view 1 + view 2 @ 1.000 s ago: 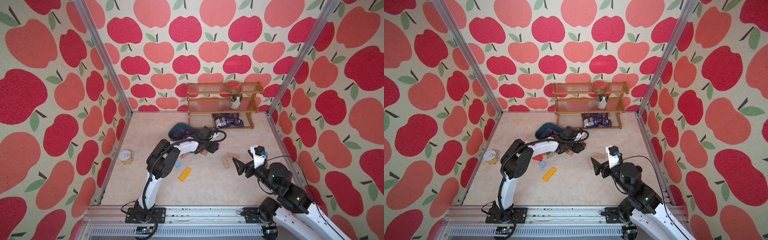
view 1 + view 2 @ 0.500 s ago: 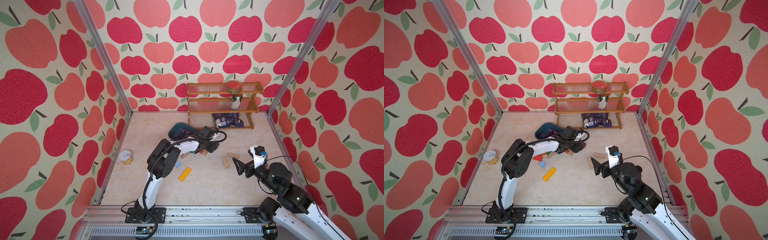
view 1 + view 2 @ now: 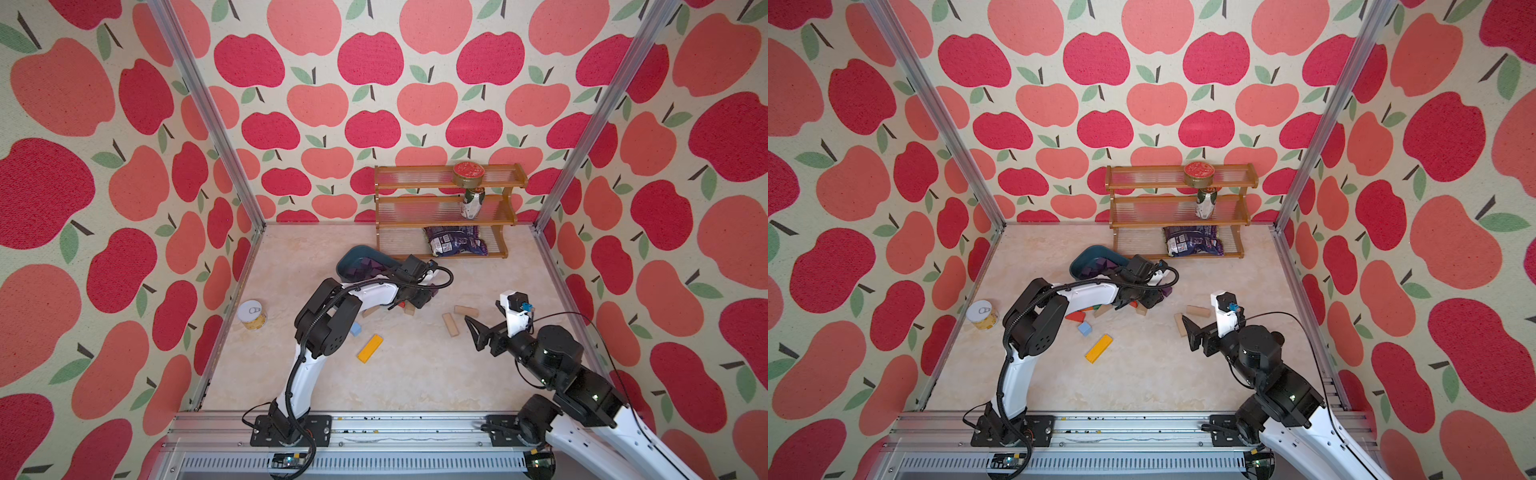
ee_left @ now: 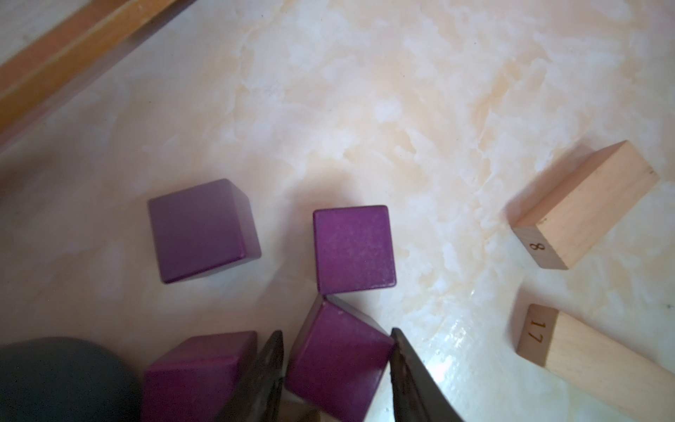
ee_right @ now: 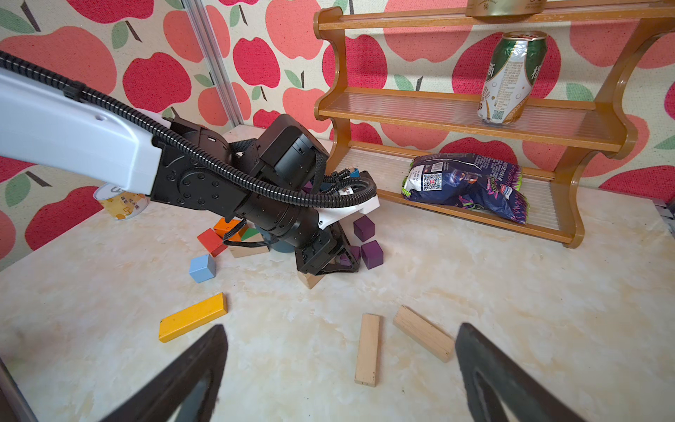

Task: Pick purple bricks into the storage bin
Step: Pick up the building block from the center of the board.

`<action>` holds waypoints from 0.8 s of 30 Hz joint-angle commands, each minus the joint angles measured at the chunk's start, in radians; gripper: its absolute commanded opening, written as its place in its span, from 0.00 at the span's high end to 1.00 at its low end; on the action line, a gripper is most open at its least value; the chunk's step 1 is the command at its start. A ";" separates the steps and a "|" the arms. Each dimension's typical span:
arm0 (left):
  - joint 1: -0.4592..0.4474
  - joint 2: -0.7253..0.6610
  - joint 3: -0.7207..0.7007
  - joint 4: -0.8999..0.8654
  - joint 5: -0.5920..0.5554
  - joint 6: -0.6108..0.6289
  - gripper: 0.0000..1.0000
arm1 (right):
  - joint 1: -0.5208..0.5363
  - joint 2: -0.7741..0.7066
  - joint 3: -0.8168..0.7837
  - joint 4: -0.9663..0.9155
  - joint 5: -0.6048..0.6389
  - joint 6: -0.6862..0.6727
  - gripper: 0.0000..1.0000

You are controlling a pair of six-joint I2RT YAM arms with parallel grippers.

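A three-tier wooden rack (image 3: pixel 399 183) stands along the far edge of the marbled worktop (image 3: pixel 415 382). The teal storage bin (image 3: pixel 349 255) sits just in front of the rack's left end, near that far edge, with purple bricks (image 3: pixel 365 269) heaped inside it.

The left arm stretches across the middle of the worktop. The left gripper (image 4: pixel 336 334) is down among loose blocks just beside the bin, its fingers (image 4: pixel 268 365) closing on either side of one purple brick (image 4: pixel 336 372). Whether that brick is clear of the worktop cannot be told.

The right gripper (image 5: pixel 341 326) hangs over the near right part of the worktop, fingers spread wide and empty, above two tan blocks (image 5: pixel 367 349).

Three more purple cubes (image 4: pixel 202 230) lie close around the one between the left fingers, and one appears to meet its corner.
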 commanded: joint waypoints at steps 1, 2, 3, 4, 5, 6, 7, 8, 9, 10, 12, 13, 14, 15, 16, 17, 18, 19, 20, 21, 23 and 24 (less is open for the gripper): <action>-0.006 0.011 -0.022 -0.027 -0.023 0.016 0.58 | 0.002 -0.012 -0.011 -0.018 0.024 -0.012 0.01; -0.007 0.011 -0.022 -0.025 -0.030 0.017 0.58 | 0.002 -0.012 -0.012 -0.021 0.025 -0.011 0.01; -0.009 0.011 -0.021 -0.022 -0.038 0.020 0.57 | 0.001 -0.012 -0.012 -0.021 0.025 -0.010 0.01; -0.012 0.013 -0.022 -0.019 -0.047 0.025 0.57 | 0.001 -0.012 -0.011 -0.021 0.023 -0.009 0.01; -0.014 0.015 -0.021 -0.018 -0.052 0.029 0.56 | 0.000 -0.012 -0.012 -0.022 0.022 -0.008 0.01; -0.014 0.017 -0.017 -0.020 -0.054 0.031 0.56 | 0.002 -0.014 -0.012 -0.021 0.022 -0.008 0.01; -0.014 0.021 -0.011 -0.023 -0.059 0.032 0.55 | 0.001 -0.014 -0.010 -0.022 0.021 -0.009 0.01; -0.016 0.023 -0.006 -0.027 -0.061 0.032 0.55 | 0.002 -0.014 -0.010 -0.022 0.019 -0.008 0.01; -0.017 0.027 0.000 -0.030 -0.064 0.032 0.55 | 0.001 -0.014 -0.009 -0.022 0.020 -0.008 0.01; -0.017 0.029 0.003 -0.032 -0.065 0.031 0.55 | 0.002 -0.014 -0.009 -0.023 0.019 -0.008 0.01; -0.019 0.031 0.007 -0.031 -0.068 0.030 0.54 | 0.001 -0.014 -0.009 -0.022 0.021 -0.009 0.01; -0.020 0.031 0.009 -0.028 -0.068 0.030 0.54 | 0.001 -0.014 -0.009 -0.022 0.020 -0.009 0.01; -0.020 0.032 0.009 -0.026 -0.071 0.031 0.54 | 0.002 -0.014 -0.009 -0.023 0.019 -0.009 0.01; -0.020 0.033 0.010 -0.023 -0.075 0.032 0.54 | 0.001 -0.015 -0.007 -0.024 0.018 -0.010 0.01; -0.020 0.035 0.013 -0.022 -0.080 0.032 0.53 | 0.002 -0.015 -0.007 -0.025 0.018 -0.009 0.01; -0.020 0.039 0.014 -0.023 -0.087 0.032 0.51 | 0.001 -0.016 -0.007 -0.025 0.017 -0.010 0.01; -0.020 0.040 0.018 -0.021 -0.091 0.036 0.49 | 0.001 -0.015 -0.006 -0.028 0.016 -0.009 0.01; -0.020 0.041 0.019 -0.021 -0.091 0.041 0.49 | 0.001 -0.015 -0.006 -0.029 0.014 -0.009 0.01; -0.020 0.043 0.021 -0.020 -0.089 0.046 0.49 | 0.001 -0.015 -0.004 -0.029 0.012 -0.010 0.01; -0.020 0.046 0.023 -0.020 -0.085 0.055 0.49 | 0.001 -0.015 -0.003 -0.031 0.012 -0.009 0.01; -0.020 0.048 0.025 -0.017 -0.080 0.075 0.47 | 0.001 -0.017 -0.001 -0.033 0.012 -0.009 0.01; -0.020 0.048 0.024 -0.015 -0.077 0.090 0.47 | 0.001 -0.017 -0.001 -0.034 0.010 -0.009 0.01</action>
